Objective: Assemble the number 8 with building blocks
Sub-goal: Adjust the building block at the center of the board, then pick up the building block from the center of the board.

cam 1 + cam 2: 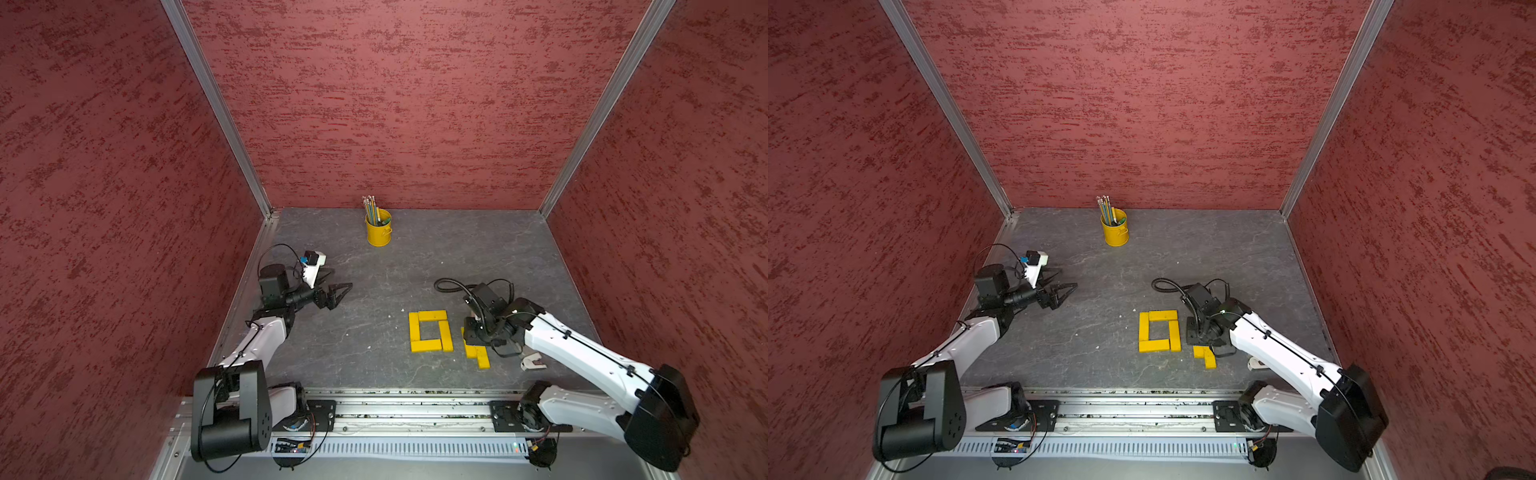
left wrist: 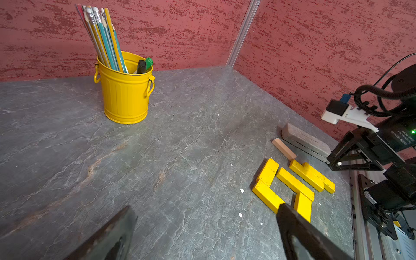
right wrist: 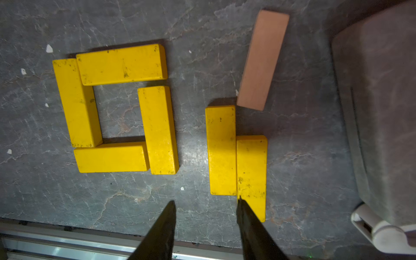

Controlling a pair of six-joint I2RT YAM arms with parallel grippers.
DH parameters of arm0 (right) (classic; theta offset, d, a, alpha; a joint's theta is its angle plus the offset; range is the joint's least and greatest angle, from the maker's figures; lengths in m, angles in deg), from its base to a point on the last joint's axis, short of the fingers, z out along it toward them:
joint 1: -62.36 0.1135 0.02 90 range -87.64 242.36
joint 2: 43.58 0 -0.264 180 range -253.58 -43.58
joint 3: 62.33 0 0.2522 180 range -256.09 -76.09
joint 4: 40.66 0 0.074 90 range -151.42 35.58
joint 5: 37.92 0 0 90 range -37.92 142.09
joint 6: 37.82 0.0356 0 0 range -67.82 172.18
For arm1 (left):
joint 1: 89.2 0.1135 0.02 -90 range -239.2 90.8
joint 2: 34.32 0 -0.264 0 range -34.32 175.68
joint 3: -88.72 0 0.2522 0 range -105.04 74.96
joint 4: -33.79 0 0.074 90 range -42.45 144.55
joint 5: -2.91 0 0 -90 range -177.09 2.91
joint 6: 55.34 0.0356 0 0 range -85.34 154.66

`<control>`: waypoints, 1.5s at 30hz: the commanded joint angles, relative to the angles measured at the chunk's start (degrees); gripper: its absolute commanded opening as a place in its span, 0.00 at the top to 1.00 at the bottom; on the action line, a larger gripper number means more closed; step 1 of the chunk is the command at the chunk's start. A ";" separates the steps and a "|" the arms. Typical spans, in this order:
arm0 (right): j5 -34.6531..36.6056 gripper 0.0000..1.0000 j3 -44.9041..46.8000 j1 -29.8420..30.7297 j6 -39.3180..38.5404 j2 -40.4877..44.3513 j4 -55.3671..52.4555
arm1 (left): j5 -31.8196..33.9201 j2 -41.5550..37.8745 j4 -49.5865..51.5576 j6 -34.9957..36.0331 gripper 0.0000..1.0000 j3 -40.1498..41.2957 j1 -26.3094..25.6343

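Four yellow planks point(image 3: 121, 64) lie closed into a square loop at the left of my right wrist view. In both top views that square loop point(image 1: 426, 345) point(image 1: 1154, 345) sits right of centre on the grey table point(image 1: 353, 332). Two loose yellow planks point(image 3: 221, 148) lie just right of it, apart from it, touching along their long sides and staggered. A tan plank point(image 3: 262, 60) lies tilted at the upper right of that view, its corner just beside the pair's upper end; I cannot tell whether they touch.

My right gripper point(image 3: 206, 200) hangs over the pair's lower end, fingers spread with bare table between them, pinching nothing. One fingertip point(image 3: 242, 202) overlaps the seam between the two planks, and I cannot tell if it makes contact. A grey-brown slab point(image 3: 382, 112) fills the right edge, with a white clip-like piece point(image 3: 382, 229) at the lower right.

From above, my right arm point(image 1: 582, 357) hides the tan plank and the slab and covers the upper part of the loose pair.

My left gripper point(image 1: 338, 279) sits left of centre, well apart from the blocks, fingers spread and empty. In its wrist view one finger point(image 2: 299, 229) covers a corner of the loop at lower right. A yellow pencil bucket point(image 1: 378, 235) stands by the back wall, well clear of everything
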 commanded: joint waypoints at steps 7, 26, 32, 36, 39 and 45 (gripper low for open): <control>-5.45 0.48 3.50 1.78 1.16 -5.10 2.87 | -0.47 -0.63 -0.30 0.51 0.00 -0.93 0.17; -5.22 0.41 10.59 1.45 4.45 -5.54 5.11 | -0.58 -0.87 0.09 0.63 0.00 -0.83 0.17; -3.34 0.40 6.16 1.40 4.31 -4.94 4.95 | -0.64 -0.91 -0.05 0.60 0.00 -0.80 0.17; -1.79 0.40 3.44 1.45 3.16 -7.62 4.74 | -0.72 -0.74 -0.24 0.61 0.00 -0.79 0.17; -1.39 0.40 2.62 1.38 2.78 -9.65 4.45 | -0.74 -1.17 -0.04 0.51 0.00 -0.76 0.17; 0.81 0.40 2.36 0.86 2.67 -10.88 2.05 | -0.43 -1.36 -0.67 0.56 0.00 -0.32 0.17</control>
